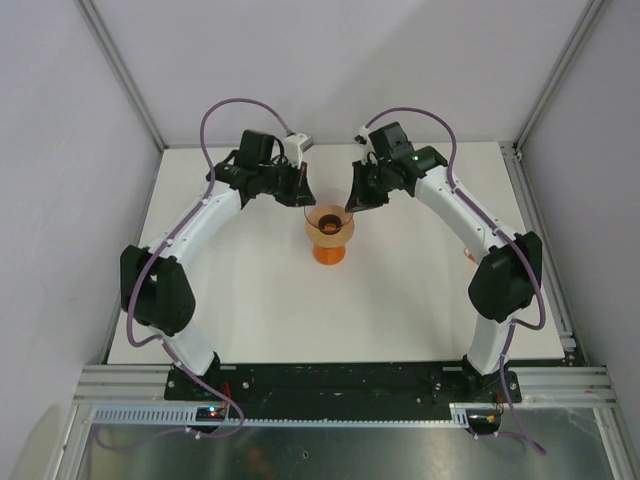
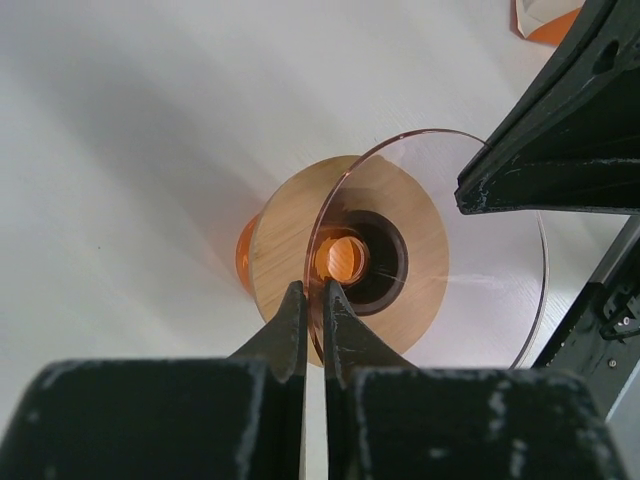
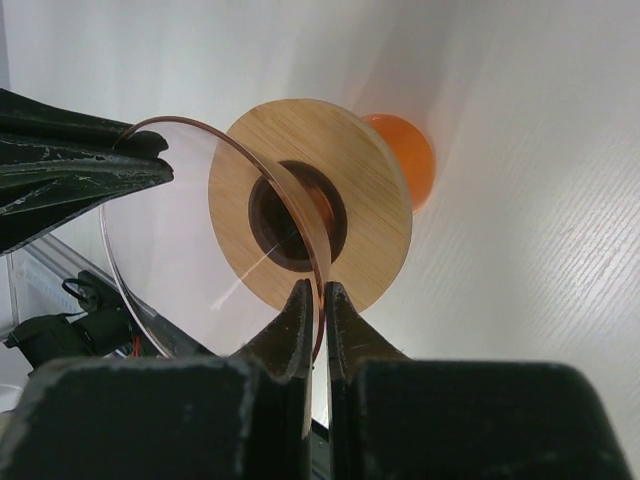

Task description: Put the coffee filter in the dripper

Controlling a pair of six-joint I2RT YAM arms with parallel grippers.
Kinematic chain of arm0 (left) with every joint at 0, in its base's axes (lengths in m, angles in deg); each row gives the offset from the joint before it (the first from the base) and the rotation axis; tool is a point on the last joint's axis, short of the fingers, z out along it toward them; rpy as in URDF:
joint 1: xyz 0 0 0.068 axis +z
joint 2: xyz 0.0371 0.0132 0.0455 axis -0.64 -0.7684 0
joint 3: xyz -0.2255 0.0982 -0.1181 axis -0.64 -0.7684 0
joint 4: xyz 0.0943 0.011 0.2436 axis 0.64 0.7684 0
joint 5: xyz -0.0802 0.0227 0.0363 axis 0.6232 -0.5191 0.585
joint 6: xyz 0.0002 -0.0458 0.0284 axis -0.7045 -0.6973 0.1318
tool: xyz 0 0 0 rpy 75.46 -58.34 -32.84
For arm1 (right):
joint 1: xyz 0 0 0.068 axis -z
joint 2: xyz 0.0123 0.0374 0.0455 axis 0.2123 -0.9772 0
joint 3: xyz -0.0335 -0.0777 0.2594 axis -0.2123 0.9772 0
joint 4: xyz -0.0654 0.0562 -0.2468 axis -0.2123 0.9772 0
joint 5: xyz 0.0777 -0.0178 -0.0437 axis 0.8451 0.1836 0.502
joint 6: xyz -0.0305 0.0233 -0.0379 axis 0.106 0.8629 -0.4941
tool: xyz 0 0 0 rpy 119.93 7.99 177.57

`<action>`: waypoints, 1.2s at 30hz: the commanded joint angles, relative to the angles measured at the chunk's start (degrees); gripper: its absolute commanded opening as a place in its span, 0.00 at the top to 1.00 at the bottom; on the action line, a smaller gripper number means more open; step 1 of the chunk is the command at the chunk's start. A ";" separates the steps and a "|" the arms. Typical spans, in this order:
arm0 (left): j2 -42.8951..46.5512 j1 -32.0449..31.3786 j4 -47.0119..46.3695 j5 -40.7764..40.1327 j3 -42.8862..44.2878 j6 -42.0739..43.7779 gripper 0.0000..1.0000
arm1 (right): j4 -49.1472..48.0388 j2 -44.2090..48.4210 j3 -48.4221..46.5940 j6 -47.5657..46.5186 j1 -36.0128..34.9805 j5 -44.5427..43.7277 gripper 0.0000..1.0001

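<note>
The clear, pinkish coffee filter sits with its tip in a round wooden disc (image 2: 275,245) on top of a small orange cup (image 1: 329,253). My left gripper (image 1: 305,203) is shut on the filter's left rim; in the left wrist view (image 2: 312,300) the thin wall (image 2: 480,300) runs between the two fingers. My right gripper (image 1: 350,208) is shut on the opposite rim, seen in the right wrist view (image 3: 320,300) with the filter's wall (image 3: 170,250) between the fingers. The coffee filter is in view, held by both grippers.
The wooden disc (image 3: 375,200) and orange cup (image 3: 408,150) stand mid-table under the filter. A small orange and white thing (image 2: 545,20) lies on the table by the right arm (image 1: 467,257), mostly hidden. Each gripper shows in the other's wrist view.
</note>
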 commanded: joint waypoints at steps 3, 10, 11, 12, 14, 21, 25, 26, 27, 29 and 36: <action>-8.09 -0.93 7.59 -5.23 -8.78 6.70 1.00 | -2.00 -6.07 6.22 -4.25 -1.60 -0.91 1.00; -7.20 -0.31 7.22 -4.58 -7.67 6.01 1.00 | -2.16 -5.03 6.38 -4.21 -1.89 -1.90 1.00; -6.67 -0.31 7.20 -4.34 -7.34 5.76 1.00 | -2.23 -4.54 6.15 -4.17 -2.01 -2.25 1.00; -6.01 -0.31 7.19 -4.01 -6.87 5.54 1.00 | -2.35 -4.16 5.77 -4.15 -2.11 -2.56 1.00; -4.68 -0.35 7.23 -3.41 -5.91 4.90 1.00 | -2.44 -3.53 4.83 -4.02 -2.47 -2.78 1.00; -2.00 -0.30 7.33 -1.82 -1.80 3.15 0.94 | -3.46 -2.51 0.36 -2.32 -3.72 -3.58 0.92; -1.30 -0.31 7.35 -1.64 -0.74 2.59 0.90 | -3.54 -2.47 -1.97 -1.96 -3.91 -4.23 0.86; -1.12 -0.31 7.36 -1.56 -0.67 2.46 0.89 | -3.49 -2.51 -2.29 -1.94 -3.94 -4.25 0.85; -0.86 -0.31 7.36 -1.43 -0.55 2.40 0.87 | -3.47 -2.53 -2.62 -1.89 -3.95 -4.17 0.84; -0.31 -0.30 7.36 -1.42 -0.11 2.31 0.82 | -3.51 -2.55 -3.11 -1.72 -4.01 -3.87 0.82; 1.29 -0.36 7.38 -2.41 3.29 1.84 0.67 | -3.44 -2.67 -5.48 -1.25 -5.08 -3.73 0.74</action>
